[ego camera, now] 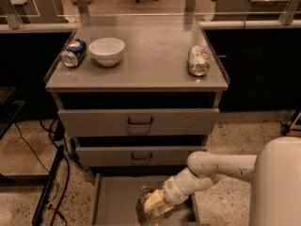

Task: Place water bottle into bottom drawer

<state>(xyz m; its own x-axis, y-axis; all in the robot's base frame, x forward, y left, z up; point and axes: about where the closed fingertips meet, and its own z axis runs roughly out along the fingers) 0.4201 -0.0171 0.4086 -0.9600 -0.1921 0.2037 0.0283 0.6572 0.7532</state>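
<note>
Nearest, the gripper [154, 205] hangs over the open bottom drawer [117, 199], its fingers clasped around the one water bottle [144, 193], which sits right of the drawer's middle, near the front edge. Bare grey floor lies free to the bottle's left, up to the left wall. Above are two upper drawers [138, 122], both shut. On the cabinet top [150, 74] rest one white bowl [106, 51] and two cans: a blue one [73, 53] at the left edge, a silver one [198, 60] near the right.

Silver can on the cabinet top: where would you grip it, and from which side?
Probably across mid-body of the silver can, from above: it lies on its side, lengthwise toward the camera, round flanks free. The gripper is low over the bottom drawer, shut on the water bottle.
</note>
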